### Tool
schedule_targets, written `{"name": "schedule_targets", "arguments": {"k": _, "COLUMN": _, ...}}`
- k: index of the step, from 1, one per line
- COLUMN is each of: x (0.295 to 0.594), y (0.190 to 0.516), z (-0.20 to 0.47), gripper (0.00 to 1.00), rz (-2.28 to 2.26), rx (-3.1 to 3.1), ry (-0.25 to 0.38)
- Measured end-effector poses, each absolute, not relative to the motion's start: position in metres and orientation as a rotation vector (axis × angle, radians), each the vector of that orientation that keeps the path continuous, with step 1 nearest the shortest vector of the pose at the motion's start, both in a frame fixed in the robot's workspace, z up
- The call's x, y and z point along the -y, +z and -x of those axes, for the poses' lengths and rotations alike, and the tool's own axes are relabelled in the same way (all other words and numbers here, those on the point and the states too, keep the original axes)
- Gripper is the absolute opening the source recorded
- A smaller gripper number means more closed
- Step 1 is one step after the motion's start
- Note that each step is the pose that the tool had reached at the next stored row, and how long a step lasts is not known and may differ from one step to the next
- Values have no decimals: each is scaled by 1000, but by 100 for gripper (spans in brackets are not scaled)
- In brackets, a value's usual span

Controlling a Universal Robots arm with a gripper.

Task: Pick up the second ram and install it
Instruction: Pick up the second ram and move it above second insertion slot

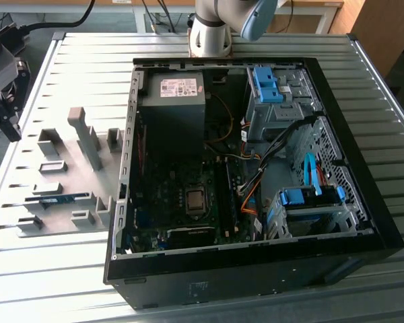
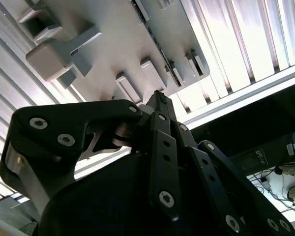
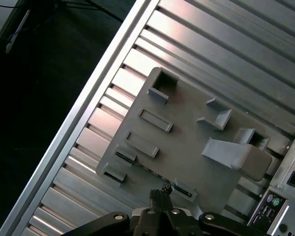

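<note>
My gripper [image 3: 160, 193] pinched narrow, empty, near grey fixture plate [image 3: 187, 132]. Its slot holds second ram [image 1: 57, 199]. I judge centred, square pinch across board safest.

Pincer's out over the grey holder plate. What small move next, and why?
Probably ease the pincer down toward the second ram and line up along its length. The blue stick lies in its slot on the grey plate, not yet gripped, and the pincer hangs above that plate, apart from it.
</note>
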State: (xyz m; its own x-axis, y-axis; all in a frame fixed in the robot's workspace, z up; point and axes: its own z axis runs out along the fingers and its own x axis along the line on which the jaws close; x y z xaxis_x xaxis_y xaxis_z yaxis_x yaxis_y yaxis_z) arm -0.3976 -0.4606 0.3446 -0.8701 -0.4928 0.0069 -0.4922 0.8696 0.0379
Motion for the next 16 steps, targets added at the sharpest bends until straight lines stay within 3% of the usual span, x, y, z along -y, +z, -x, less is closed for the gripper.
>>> {"name": "schedule_targets", "arguments": {"k": 16, "x": 461, "y": 344, "z": 399, "gripper": 11, "rz": -1049, "rx": 2940, "ry": -52}}
